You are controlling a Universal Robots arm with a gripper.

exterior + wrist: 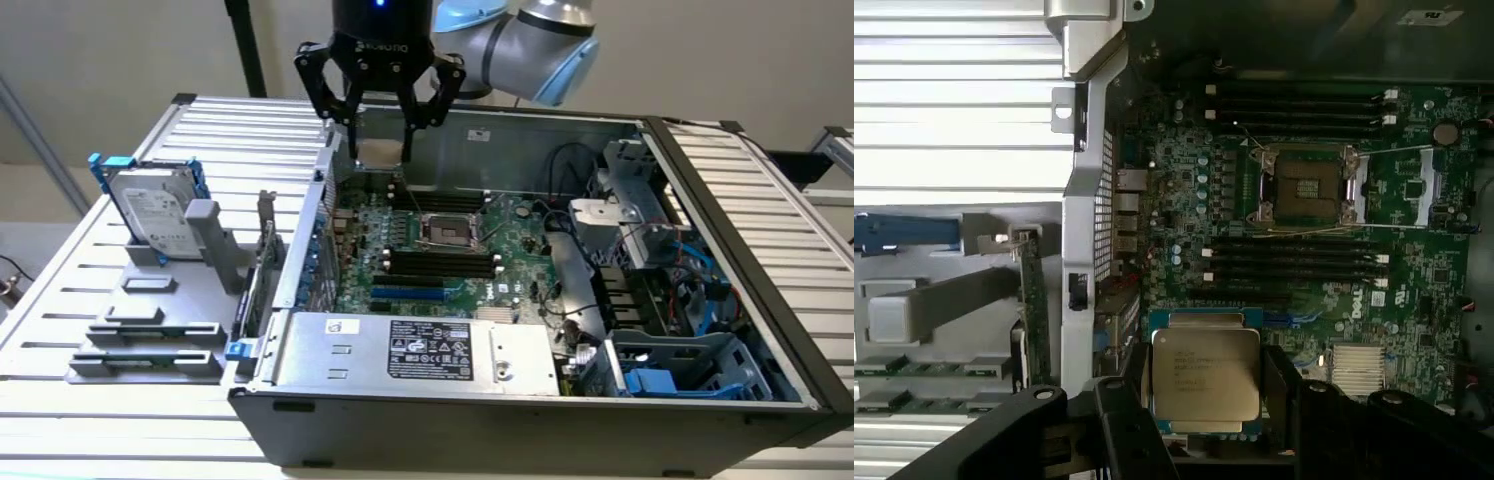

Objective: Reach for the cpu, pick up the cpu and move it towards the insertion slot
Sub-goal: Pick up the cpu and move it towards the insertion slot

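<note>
**CPU carried above the open chassis, short of the socket**

The gripper (pixel 382 128) hangs over the far edge of the open computer case (pixel 534 410), its black fingers (pixel 1124 420) closed on the cpu (pixel 1206 375). In the wrist view the chip lies flat between them, silvery lid and printed lettering facing the camera. In the exterior view the cpu (pixel 382 150) is clear of the board, held in the air beneath the gripper body.

From the chip, the insertion slot (pixel 451 231) lies toward roughly 5 o'clock in the exterior view, near but not beneath it. The wrist view shows the slot (pixel 1309 185) with its metal frame and dark, unoccupied centre, flanked on both sides by long black memory slots (pixel 1294 262) on the green motherboard (pixel 1184 190).

Beyond the case, toward 9 o'clock in the exterior view, a hard drive with blue rails (pixel 154 210) stands on the grey fixture (pixel 147 330) atop the slatted table (pixel 54 290).

Judged from this, reach and pickup are complete; the transfer toward the socket is in hand. Closing the remaining offset calls for keeping the chip level and squared to the frame.
</note>
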